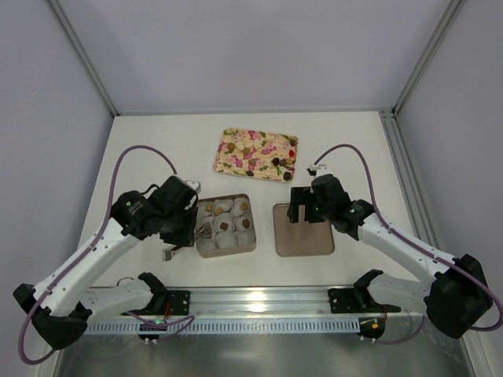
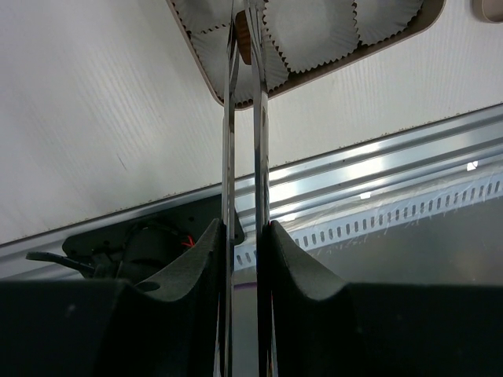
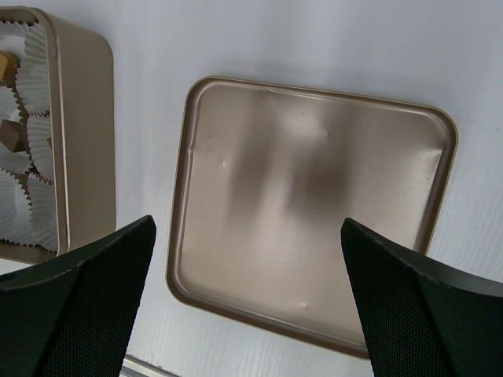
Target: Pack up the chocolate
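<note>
The square brown box (image 1: 225,225) holds white paper cups (image 2: 314,31), some with chocolate (image 1: 225,226) in them. More chocolate pieces (image 1: 253,163), tan and dark, lie on the floral tray (image 1: 257,154) behind it. My left gripper (image 1: 179,226) is shut on metal tongs (image 2: 228,141). The tongs' tips pinch a dark brown chocolate (image 2: 242,35) over a paper cup at the box's left side (image 2: 314,76). My right gripper (image 1: 302,206) hangs open and holds nothing above the box lid (image 3: 314,204).
The brown lid (image 1: 302,229) lies inside up just right of the box (image 3: 78,118). The aluminium rail (image 1: 259,298) with both arm bases runs along the near edge. White walls close the table at the back and sides.
</note>
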Controlling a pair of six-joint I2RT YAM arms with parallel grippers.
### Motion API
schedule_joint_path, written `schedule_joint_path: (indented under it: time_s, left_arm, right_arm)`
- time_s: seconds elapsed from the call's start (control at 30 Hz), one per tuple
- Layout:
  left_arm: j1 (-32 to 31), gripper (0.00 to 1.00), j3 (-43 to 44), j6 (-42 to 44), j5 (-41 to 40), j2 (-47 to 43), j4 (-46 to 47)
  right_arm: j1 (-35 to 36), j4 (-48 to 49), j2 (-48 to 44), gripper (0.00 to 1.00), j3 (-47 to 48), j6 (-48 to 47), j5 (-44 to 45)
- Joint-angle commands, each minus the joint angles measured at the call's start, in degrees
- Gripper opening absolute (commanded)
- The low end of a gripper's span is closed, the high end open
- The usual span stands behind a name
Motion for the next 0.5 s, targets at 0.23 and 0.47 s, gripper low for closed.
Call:
schedule_joint_path:
  time_s: [0.23, 0.47]
  left_arm:
    - [-1.3, 0.18, -1.4, -2.4, -1.4, -0.2, -4.0]
    - [-2.1, 0.18, -2.0, -2.8, -1.9, 0.1, -4.3]
  right_arm:
    - [-0.1, 2.5, -0.1, 1.00, -0.4, 0.1, -0.2]
    - [-0.1, 2.6, -0.2, 1.00, -0.8, 0.1, -0.2]
